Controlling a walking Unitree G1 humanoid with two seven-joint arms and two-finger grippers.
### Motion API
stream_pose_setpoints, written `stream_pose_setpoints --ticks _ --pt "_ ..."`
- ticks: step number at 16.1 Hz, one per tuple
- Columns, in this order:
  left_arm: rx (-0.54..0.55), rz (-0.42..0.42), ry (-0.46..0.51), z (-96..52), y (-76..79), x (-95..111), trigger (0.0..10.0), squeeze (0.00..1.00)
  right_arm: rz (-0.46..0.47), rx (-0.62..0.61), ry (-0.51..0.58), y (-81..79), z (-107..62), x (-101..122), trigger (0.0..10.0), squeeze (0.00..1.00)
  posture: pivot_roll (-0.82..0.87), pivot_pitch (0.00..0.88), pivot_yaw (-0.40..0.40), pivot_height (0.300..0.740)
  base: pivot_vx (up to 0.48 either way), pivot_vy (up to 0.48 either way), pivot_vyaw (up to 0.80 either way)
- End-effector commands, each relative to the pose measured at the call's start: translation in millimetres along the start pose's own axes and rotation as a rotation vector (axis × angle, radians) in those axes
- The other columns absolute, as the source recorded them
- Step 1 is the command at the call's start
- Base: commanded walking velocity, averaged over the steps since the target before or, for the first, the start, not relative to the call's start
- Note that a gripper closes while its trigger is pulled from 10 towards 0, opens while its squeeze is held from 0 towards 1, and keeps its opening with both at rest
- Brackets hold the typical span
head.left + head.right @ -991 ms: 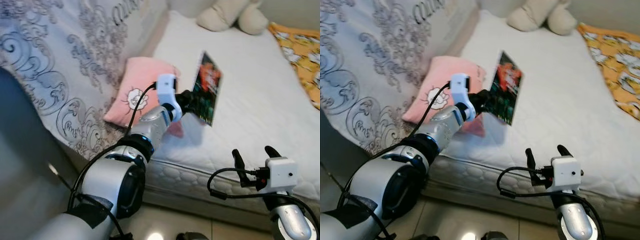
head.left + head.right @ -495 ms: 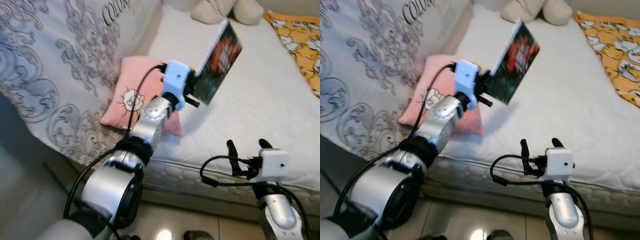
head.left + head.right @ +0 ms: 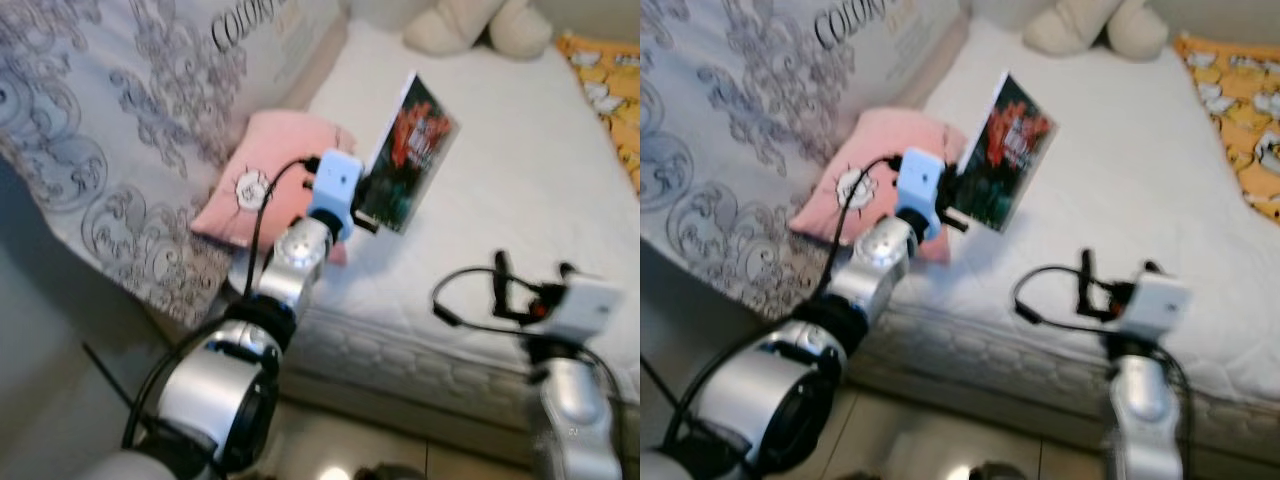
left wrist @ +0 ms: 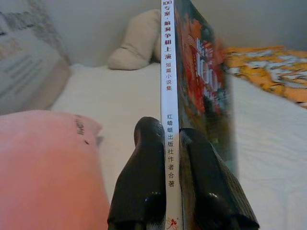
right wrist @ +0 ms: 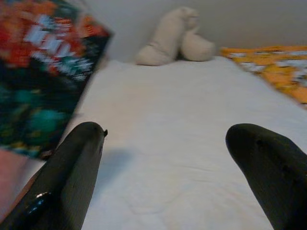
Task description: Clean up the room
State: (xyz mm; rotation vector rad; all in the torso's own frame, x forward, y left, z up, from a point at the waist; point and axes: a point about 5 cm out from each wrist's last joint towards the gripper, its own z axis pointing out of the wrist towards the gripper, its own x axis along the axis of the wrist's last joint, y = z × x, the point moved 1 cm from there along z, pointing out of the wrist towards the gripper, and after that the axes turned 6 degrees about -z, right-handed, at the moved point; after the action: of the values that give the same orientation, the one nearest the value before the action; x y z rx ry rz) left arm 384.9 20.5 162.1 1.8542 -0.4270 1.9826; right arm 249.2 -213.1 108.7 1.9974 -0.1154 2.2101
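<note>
Left gripper (image 4: 171, 158) clamped tight on the book (image 3: 408, 152), held tilted in the air above the white mattress (image 3: 520, 190) beside the pink pillow (image 3: 260, 175), right gripper (image 5: 168, 163) spread wide over the bed edge

The left gripper (image 4: 168, 158) has brought the book (image 3: 405, 155) lower than half a second ago.

Bed and bedding
White mattress (image 3: 520, 190); grey patterned quilt (image 3: 110, 130) along its left side; orange printed blanket (image 3: 610, 100) at far right.
</note>
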Motion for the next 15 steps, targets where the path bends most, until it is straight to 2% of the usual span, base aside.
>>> stream_pose_setpoints --ticks 1,4,6,8,12,15 --pt "0.012 0.012 0.043 8.9 4.0 18 10.0 0.0 -0.015 -0.008 0.006 3.4 1.3 0 10.0 0.0 -0.24 0.0 0.045 0.74 0.262 -0.398 0.0" --pt "0.055 -0.012 0.003 11.7 -4.1 19 10.0 0.0 -0.024 0.007 0.007 -0.8 -0.9 -2 10.0 0.0 -0.26 0.0 0.054 0.74 0.105 -0.119 0.0" --pt "0.004 0.001 -0.003 14.8 2.9 22 10.0 0.0 -0.031 0.004 0.005 0.0 -2.7 -3 10.0 0.0 -0.26 0.0 0.063 0.74 0.0 0.0 0.0" --pt "-0.067 -0.027 -0.012 15.9 11.3 21 10.0 0.0 -0.071 0.03 0.009 -3.7 -4.9 -3 10.0 0.0 -0.27 0.0 0.065 0.74 0.0 0.0 0.0" --pt "-0.069 -0.018 -0.033 15.6 11.3 18 10.0 0.0 -0.085 0.044 -0.005 -5.9 -6.5 -6 10.0 0.0 -0.27 0.0 0.061 0.74 0.273 0.396 -0.75" --pt "-0.068 -0.021 -0.041 15.6 9.9 18 10.0 0.0 -0.091 0.054 -0.005 -7.1 -6.2 -7 10.0 0.0 -0.26 0.0 0.053 0.74 0.27 0.398 0.0"
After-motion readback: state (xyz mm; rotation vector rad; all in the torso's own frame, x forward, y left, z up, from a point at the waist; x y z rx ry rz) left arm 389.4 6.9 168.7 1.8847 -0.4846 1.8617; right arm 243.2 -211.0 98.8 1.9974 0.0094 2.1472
